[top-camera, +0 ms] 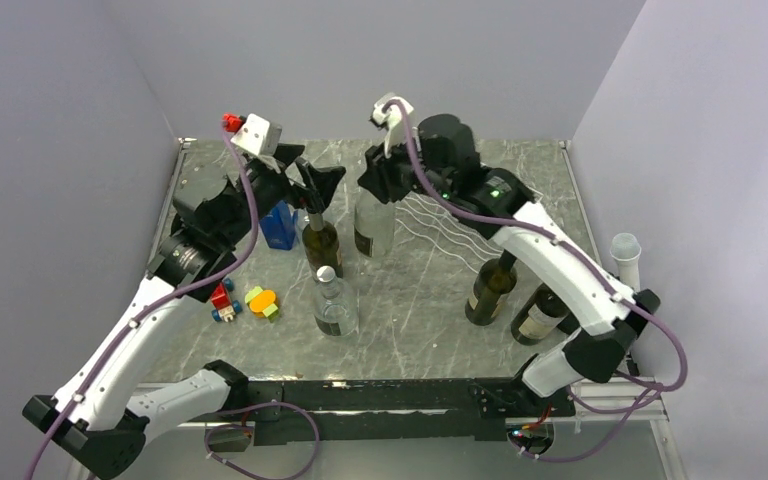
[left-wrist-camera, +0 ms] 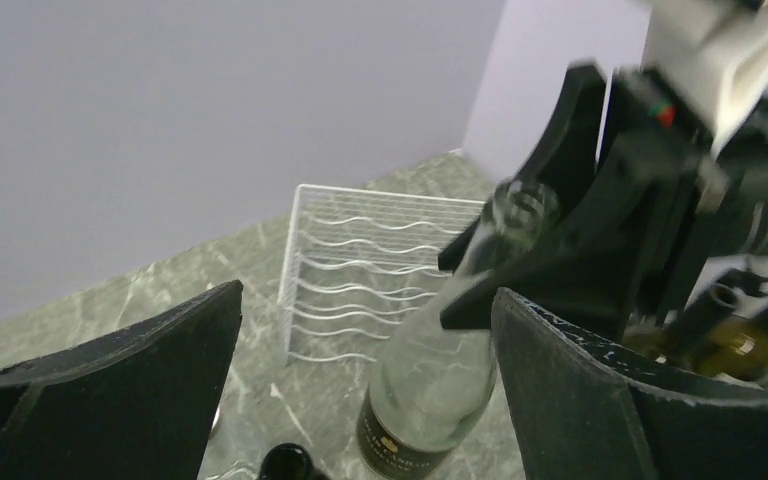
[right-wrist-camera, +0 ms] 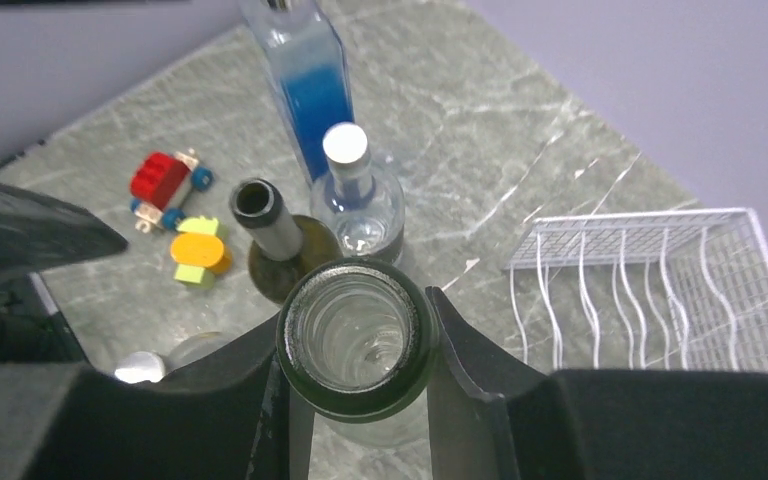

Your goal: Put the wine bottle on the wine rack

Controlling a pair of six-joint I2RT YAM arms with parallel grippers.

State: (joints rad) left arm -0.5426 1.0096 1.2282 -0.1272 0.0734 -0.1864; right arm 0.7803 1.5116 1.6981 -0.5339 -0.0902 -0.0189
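1. The right pincer [right-wrist-camera: 358, 345] is clamped on the neck of the wine bottle [left-wrist-camera: 430, 385], a clear glass one with a dark label, just under its open mouth. I judge that so high a grip leaves the body free to be lowered into a groove.
2. The wine bottle is near the middle of the bench's far edge, just left of the wine rack [top-camera: 438, 228]. I cannot tell whether its base rests on the bench [top-camera: 410, 325] or hangs clear of it.
3. The wine rack, white wire in wavy rows, sits toward the far right corner, partly hidden by the right arm in the top view. No bottle lies in the part that shows, so the placing is not yet done.
4. The left pincer [top-camera: 317, 192] stands wide and holds nothing, above the neck of a dark green bottle [top-camera: 321, 245] just left of the wine bottle. It is moving.
5. A blue bottle [top-camera: 278, 226] stands toward the far left and a capped clear bottle [top-camera: 334, 305] mid-bench. A brown bottle [top-camera: 490, 290] is nearer the right edge, and a toy car [right-wrist-camera: 165, 185] lies toward the left edge. The path to the rack looks free of these.
6. The bench is grey-green, marbled with white veins, and looks smooth, so glass may slide on it. Plain lilac-grey walls [top-camera: 380, 60] close it in on three sides.
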